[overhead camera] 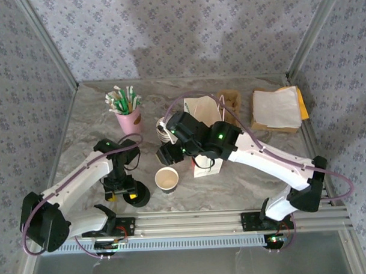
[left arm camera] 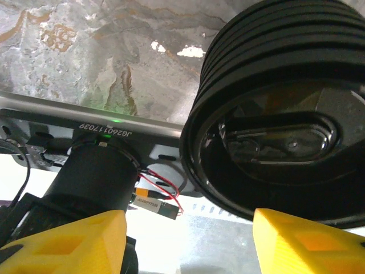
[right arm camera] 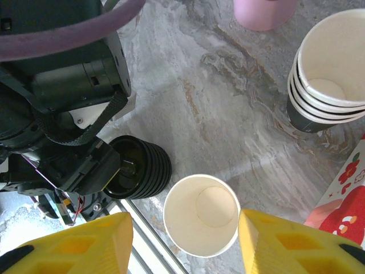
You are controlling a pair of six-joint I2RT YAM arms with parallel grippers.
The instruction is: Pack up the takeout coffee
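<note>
The takeout coffee's cream paper cup (overhead camera: 167, 179) (right arm camera: 201, 214) stands alone near the front of the table, upright and with no lid on it. My right gripper (overhead camera: 167, 154) (right arm camera: 185, 245) hovers open above it, a yellow finger on either side of its rim. A stack of black plastic lids (overhead camera: 139, 195) (left arm camera: 274, 114) (right arm camera: 140, 168) lies tilted just left of the cup by the rail. My left gripper (overhead camera: 123, 195) (left arm camera: 188, 240) is open right beside that stack, with nothing between its fingers.
A stack of lidless cream cups (overhead camera: 165, 130) (right arm camera: 328, 74) and a pink cup of straws (overhead camera: 129, 119) (right arm camera: 265, 11) stand behind. The white paper bag (overhead camera: 203, 121) (right arm camera: 348, 194) sits under the right arm. Napkins (overhead camera: 277, 108) lie at the back right. The metal rail (overhead camera: 234, 219) runs along the front.
</note>
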